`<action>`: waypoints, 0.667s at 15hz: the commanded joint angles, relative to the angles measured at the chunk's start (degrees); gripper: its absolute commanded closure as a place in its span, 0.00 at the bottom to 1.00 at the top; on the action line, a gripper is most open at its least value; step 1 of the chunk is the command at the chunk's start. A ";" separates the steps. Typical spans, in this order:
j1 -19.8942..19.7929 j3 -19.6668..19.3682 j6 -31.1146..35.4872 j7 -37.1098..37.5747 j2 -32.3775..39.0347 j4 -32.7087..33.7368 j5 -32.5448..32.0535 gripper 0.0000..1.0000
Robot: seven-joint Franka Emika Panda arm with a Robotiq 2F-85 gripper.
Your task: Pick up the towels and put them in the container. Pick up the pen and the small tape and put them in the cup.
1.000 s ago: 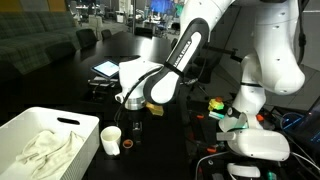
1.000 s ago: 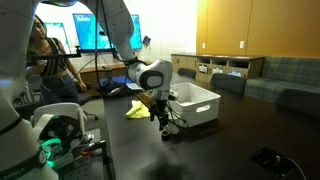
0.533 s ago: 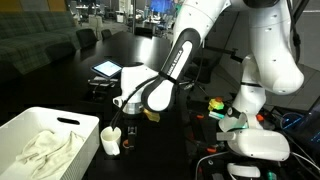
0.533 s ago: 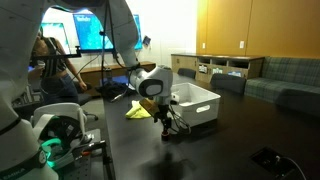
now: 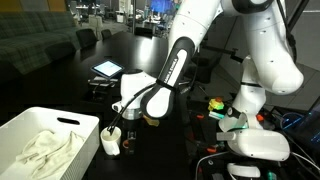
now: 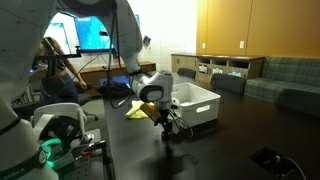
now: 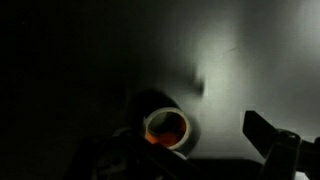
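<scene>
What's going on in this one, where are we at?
The robot arm's pincer hangs open, low over the dark table right beside the cup. The wrist view shows the small tape lying just below it, not yet gripped. The off-white towel lies in the container; the yellow-green towel lies on the table beside it. I cannot make out the pen.

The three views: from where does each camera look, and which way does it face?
Exterior view: beside the table, facing the container and the cup; the white arm bends down over them.
Exterior view: roughly the opposite side, facing the container and the yellow-green towel; the arm reaches in from above.
Wrist view: above the dark table, looking down at the small tape; one of the jaws shows at the right.
Shared: both exterior views show the container and the arm.
</scene>
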 commanded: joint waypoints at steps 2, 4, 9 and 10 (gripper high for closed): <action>1.13 -1.93 1.85 0.68 1.56 2.26 -2.78 0.00; 1.25 -2.61 2.12 0.88 2.10 2.75 -3.58 0.00; 1.39 -3.24 4.34 0.97 2.82 2.63 -4.73 0.00; 1.63 -3.50 4.79 1.14 2.99 2.69 -5.10 0.00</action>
